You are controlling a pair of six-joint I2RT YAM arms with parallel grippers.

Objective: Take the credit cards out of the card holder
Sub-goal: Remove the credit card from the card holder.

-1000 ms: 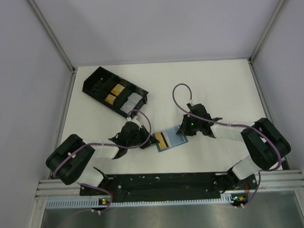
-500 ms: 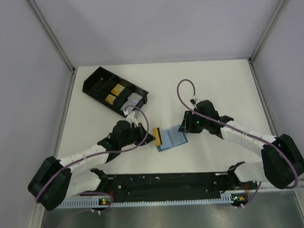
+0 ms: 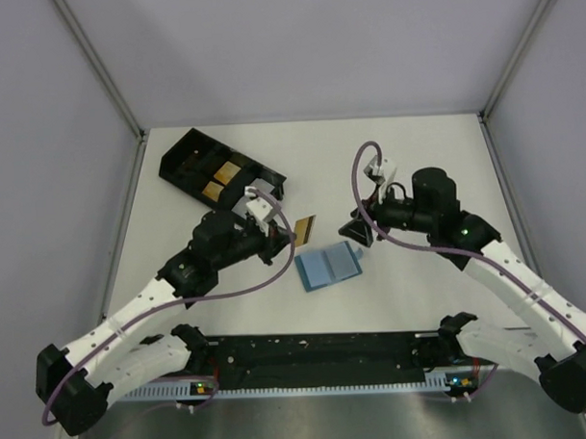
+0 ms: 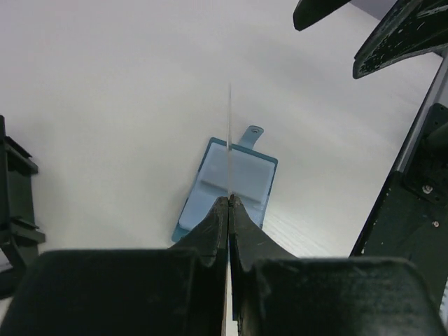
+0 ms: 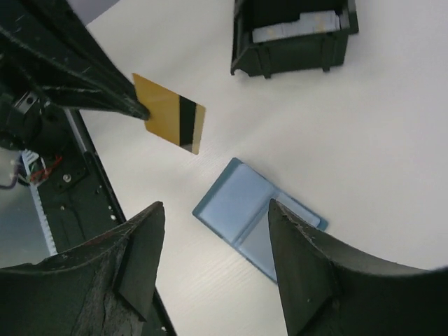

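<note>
The blue card holder (image 3: 328,267) lies open and flat on the white table, both pale inner panels bare. My left gripper (image 3: 290,235) is shut on a gold credit card (image 3: 304,227) with a black stripe, held in the air up and left of the holder. In the left wrist view that credit card (image 4: 229,119) shows edge-on between the shut left gripper (image 4: 229,200), above the card holder (image 4: 249,171). My right gripper (image 3: 357,233) hangs open just right of the holder, touching nothing. The right wrist view shows the credit card (image 5: 171,113) and the card holder (image 5: 241,199) below the open right gripper (image 5: 213,210).
A black compartmented tray (image 3: 187,154) sits at the back left with gold and grey cards in it; it also shows in the right wrist view as the tray (image 5: 280,59). The black rail (image 3: 317,352) runs along the near edge.
The left gripper drew the gold card out of the holder and lifted it up and left. The right gripper opened, let go of the holder and rose almost straight up.
</note>
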